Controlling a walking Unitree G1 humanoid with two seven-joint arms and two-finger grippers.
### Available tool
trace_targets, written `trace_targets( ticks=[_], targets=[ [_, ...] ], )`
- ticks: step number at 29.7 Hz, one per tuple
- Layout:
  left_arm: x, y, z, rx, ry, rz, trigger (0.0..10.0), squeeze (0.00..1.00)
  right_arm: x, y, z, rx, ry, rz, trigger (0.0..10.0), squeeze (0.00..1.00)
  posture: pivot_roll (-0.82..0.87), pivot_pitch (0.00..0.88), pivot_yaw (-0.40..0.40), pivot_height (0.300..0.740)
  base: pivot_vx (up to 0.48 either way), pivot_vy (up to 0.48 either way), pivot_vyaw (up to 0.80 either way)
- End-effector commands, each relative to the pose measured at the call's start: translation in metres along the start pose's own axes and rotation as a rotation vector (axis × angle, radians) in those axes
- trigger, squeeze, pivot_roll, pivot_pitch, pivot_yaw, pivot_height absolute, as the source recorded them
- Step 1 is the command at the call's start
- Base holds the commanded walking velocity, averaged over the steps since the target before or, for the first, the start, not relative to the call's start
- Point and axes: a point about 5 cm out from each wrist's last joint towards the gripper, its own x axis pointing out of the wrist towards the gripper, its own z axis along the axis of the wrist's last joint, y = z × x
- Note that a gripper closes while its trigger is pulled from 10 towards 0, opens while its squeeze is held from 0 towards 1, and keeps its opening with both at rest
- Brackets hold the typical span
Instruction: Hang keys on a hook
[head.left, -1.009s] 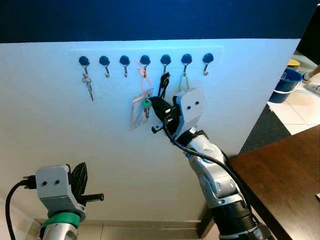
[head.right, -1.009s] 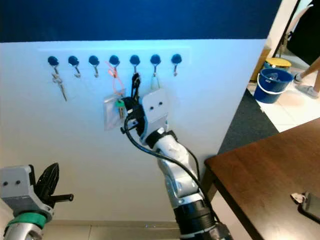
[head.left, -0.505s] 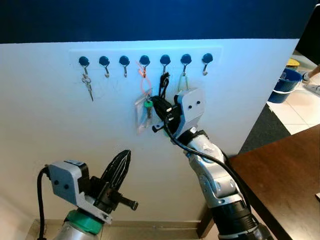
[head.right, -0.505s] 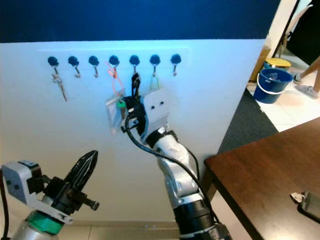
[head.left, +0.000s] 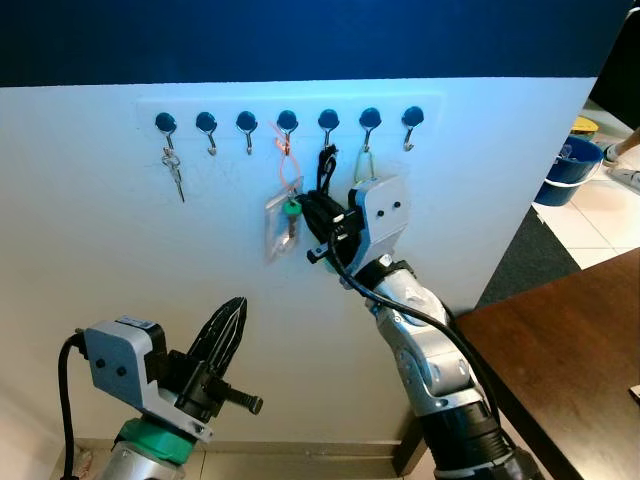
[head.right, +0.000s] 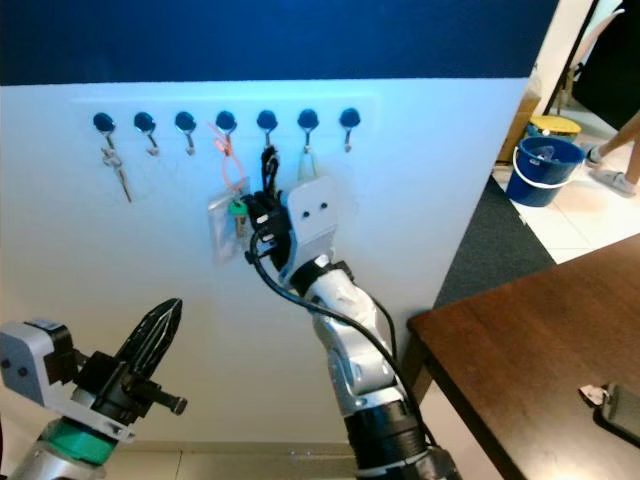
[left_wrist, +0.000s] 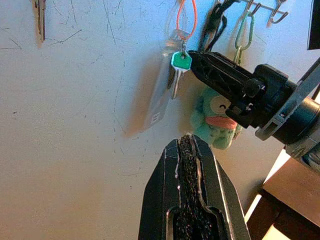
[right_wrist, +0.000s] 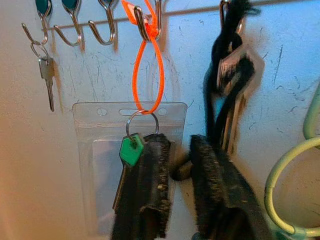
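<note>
- Orange is the loop (right_wrist: 145, 60) that hangs from the fourth hook (head.left: 287, 126) of the row of blue-capped hooks (head.left: 249, 122) on the white wall (head.left: 100, 260); counting from the robot's left, this hook sits in the middle of the row
- At the bottom of that loop a metal ring carries the key with the green head (right_wrist: 131, 152), and behind it, below the same hook, hangs a clear plastic badge sleeve (right_wrist: 95, 165)
- The right gripper (right_wrist: 175, 172) is raised to the wall just below the fourth hook, its two black fingers (right_wrist: 150, 190) parted with a clear gap between them; one finger lies against the green-headed key and the sleeve, the other is just beside a black cord
- Whether that finger presses the key or only overlaps it cannot be told
- The black cord with its own key (right_wrist: 232, 80) hangs from the next hook to the right of the fourth hook, and a pale green ring (right_wrist: 295, 165) hangs one hook further on
- A single silver key (head.left: 175, 172) hangs from the first hook, well to the left of the fourth hook
- The left gripper (left_wrist: 187, 145) is low, well below the fourth hook and apart from the wall, fingers pressed together and holding nothing, pointing up toward the key
- A green plush charm (left_wrist: 216, 117) hangs below the pale green ring
- A brown table (head.right: 540, 330) stands to the right of the row, and a blue bucket (head.right: 543, 168) is on the floor beyond it
</note>
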Motion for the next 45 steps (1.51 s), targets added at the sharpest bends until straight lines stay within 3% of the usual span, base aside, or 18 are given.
trace_targets(
  ticks=[1, 9, 14, 16, 37, 43, 45],
  targets=[
    [-0.003, 0.003, -0.004, -0.002, 0.022, 0.02, 10.0, 0.0, -0.001, 0.002, 0.001, 0.031, -0.014, 0.007, 10.0, 0.03, -0.05, 0.109, 0.122, 0.74, 0.0, 0.0, 0.0],
    [-0.004, 0.004, -0.004, -0.012, 0.02, 0.027, 10.0, 0.0, -0.009, 0.008, 0.006, 0.06, -0.072, 0.036, 10.0, 0.0, -0.05, 0.109, 0.125, 0.74, 0.0, 0.0, 0.0],
    [-0.013, 0.007, -0.008, -0.039, 0.038, 0.044, 10.0, 0.0, -0.029, 0.016, 0.007, 0.093, -0.123, 0.017, 10.0, 0.0, -0.06, 0.092, 0.136, 0.74, 0.0, 0.0, 0.0],
    [-0.013, 0.007, -0.008, -0.039, 0.038, 0.044, 10.0, 0.0, -0.029, 0.016, 0.007, 0.093, -0.123, 0.017, 10.0, 0.0, -0.06, 0.092, 0.136, 0.74, 0.0, 0.0, 0.0],
    [-0.012, 0.011, -0.014, -0.021, 0.049, 0.065, 10.0, 0.0, -0.065, 0.018, -0.007, 0.09, -0.044, -0.009, 10.0, 0.0, -0.07, 0.068, 0.135, 0.74, 0.0, 0.0, 0.0],
    [-0.011, 0.012, -0.015, -0.017, 0.049, 0.067, 10.0, 0.0, -0.069, 0.017, -0.009, 0.09, -0.04, -0.034, 10.0, 0.0, -0.07, 0.065, 0.137, 0.74, 0.0, 0.0, 0.0],
    [-0.012, 0.017, -0.02, 0.015, 0.078, 0.097, 10.0, 0.0, -0.074, 0.017, -0.02, 0.078, 0.015, -0.029, 10.0, 0.0, -0.08, 0.062, 0.139, 0.74, 0.0, 0.0, 0.0]
  ],
)
